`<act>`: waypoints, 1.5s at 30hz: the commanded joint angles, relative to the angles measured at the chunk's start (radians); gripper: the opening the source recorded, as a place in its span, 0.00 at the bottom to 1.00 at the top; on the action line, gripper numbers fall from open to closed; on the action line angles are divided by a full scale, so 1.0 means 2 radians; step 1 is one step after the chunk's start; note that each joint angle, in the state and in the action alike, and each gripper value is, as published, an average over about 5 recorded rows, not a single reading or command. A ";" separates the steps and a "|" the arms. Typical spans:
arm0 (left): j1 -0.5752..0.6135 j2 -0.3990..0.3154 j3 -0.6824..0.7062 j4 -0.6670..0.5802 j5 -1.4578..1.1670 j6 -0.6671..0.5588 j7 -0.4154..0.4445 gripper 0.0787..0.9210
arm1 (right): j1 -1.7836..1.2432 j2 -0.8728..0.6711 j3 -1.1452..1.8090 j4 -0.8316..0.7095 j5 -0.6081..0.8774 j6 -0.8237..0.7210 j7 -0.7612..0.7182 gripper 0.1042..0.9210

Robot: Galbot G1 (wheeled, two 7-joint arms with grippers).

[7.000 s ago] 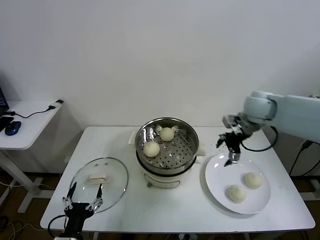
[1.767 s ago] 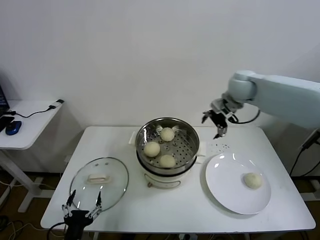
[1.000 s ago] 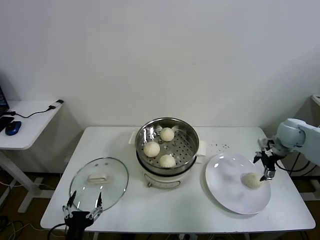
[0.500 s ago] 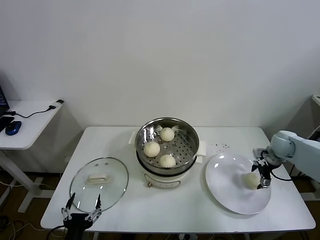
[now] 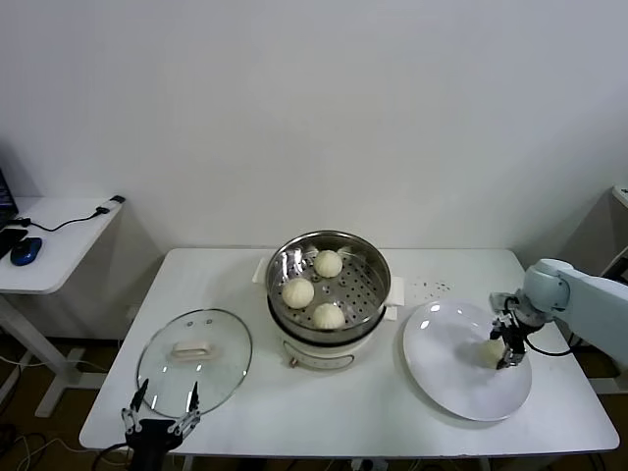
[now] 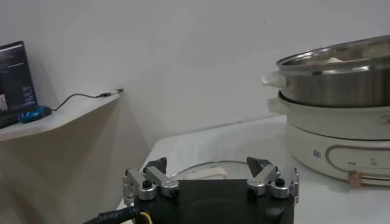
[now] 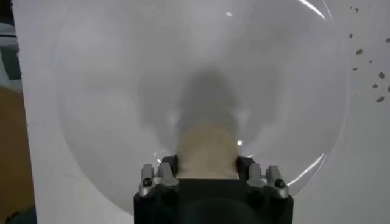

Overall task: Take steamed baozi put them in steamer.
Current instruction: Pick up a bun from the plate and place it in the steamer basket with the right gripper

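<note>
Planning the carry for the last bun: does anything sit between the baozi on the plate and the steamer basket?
Nothing visible does. The last baozi lies on the white plate, between the fingers of the right end effector. The table between it and the steamer is bare; only the steel rim must be cleared. The glass lid lies on the far side.

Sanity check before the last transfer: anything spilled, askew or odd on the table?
Only the dark specks scattered on the table behind the white plate, like crumbs or debris. The glass lid lies flat, three baozi sit in the steamer, and the right end effector is at the last baozi.
</note>
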 commanded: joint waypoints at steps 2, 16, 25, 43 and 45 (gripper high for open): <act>0.002 0.000 0.001 0.000 0.000 -0.001 0.000 0.88 | 0.048 -0.001 -0.038 0.008 0.032 -0.005 0.001 0.61; 0.006 0.003 0.007 -0.004 -0.003 -0.006 0.002 0.88 | 0.383 0.137 -0.261 -0.042 0.269 0.009 -0.023 0.59; 0.005 0.004 0.018 -0.004 -0.004 -0.009 0.003 0.88 | 0.457 0.262 -0.307 -0.044 0.404 -0.014 -0.020 0.59; -0.003 0.015 0.016 0.004 -0.020 -0.009 0.004 0.88 | 0.327 0.377 -0.303 0.001 0.405 -0.059 0.059 0.59; -0.005 0.017 0.015 0.007 -0.020 -0.009 0.004 0.88 | 0.314 0.377 -0.305 0.001 0.396 -0.059 0.063 0.59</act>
